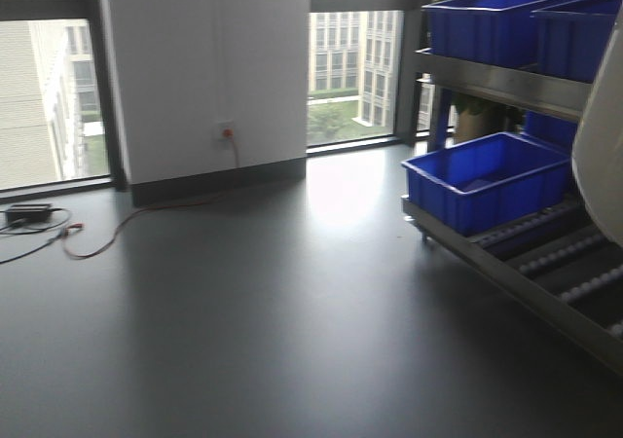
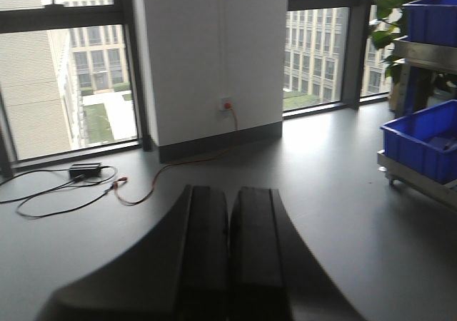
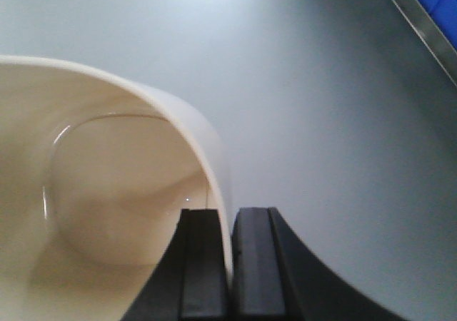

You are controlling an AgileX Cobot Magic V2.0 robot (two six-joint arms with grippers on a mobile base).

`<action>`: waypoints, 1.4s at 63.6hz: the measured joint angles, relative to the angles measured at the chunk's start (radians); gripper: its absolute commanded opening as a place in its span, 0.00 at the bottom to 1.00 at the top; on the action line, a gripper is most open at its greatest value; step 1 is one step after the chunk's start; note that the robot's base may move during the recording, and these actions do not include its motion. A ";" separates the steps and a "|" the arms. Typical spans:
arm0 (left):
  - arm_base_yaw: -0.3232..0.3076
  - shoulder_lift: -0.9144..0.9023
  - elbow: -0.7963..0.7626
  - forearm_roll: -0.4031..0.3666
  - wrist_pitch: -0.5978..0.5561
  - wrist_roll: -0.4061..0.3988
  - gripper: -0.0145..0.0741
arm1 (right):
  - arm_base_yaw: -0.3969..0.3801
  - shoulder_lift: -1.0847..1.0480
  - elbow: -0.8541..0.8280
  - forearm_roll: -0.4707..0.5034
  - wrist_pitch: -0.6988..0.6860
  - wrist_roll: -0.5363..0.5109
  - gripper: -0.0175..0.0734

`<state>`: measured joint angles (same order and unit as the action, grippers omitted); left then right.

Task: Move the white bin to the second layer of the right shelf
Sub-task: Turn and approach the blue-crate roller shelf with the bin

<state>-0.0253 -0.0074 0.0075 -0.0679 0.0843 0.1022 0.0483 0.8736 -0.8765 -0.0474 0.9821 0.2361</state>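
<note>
The glossy cream-white plastic bin [image 3: 121,185] hangs off the floor by one wall, close to the rack.
The right tool [image 3: 230,221] is clenched on the bin's thin wall, one finger inside and one outside. The left tool [image 2: 228,200] is pressed closed on nothing. In the front view the bin [image 1: 604,156] shows at the right edge, near the grey metal roller level [image 1: 574,263] of the right shelf and a blue plastic crate [image 1: 487,180]. It is not yet over the rollers. My judgement for the placing: hold the pinch firm, bring the base down flat on bare rollers clear of the crate, and let go only once it rests, since rollers may let it slide.
</note>
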 measured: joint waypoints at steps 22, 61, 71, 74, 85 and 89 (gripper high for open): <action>0.000 0.000 0.000 0.000 0.000 0.000 0.26 | 0.000 0.000 0.000 0.000 0.000 0.000 0.25; 0.000 0.000 0.000 0.000 0.000 0.000 0.26 | 0.000 0.000 0.000 0.000 0.000 0.000 0.25; 0.000 0.000 0.000 0.000 0.000 0.000 0.26 | 0.000 0.000 0.000 0.000 0.000 0.000 0.25; 0.000 0.000 0.000 0.000 0.000 0.000 0.26 | 0.000 0.000 0.000 0.000 0.000 0.000 0.25; 0.000 0.000 0.000 0.000 0.000 0.000 0.26 | 0.000 0.000 0.000 -0.002 0.002 0.000 0.25; 0.000 0.000 0.000 0.000 0.000 0.000 0.26 | 0.000 0.000 0.000 -0.004 0.002 0.000 0.25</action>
<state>-0.0253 -0.0074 0.0075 -0.0679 0.0843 0.1022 0.0483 0.8736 -0.8765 -0.0511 0.9839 0.2361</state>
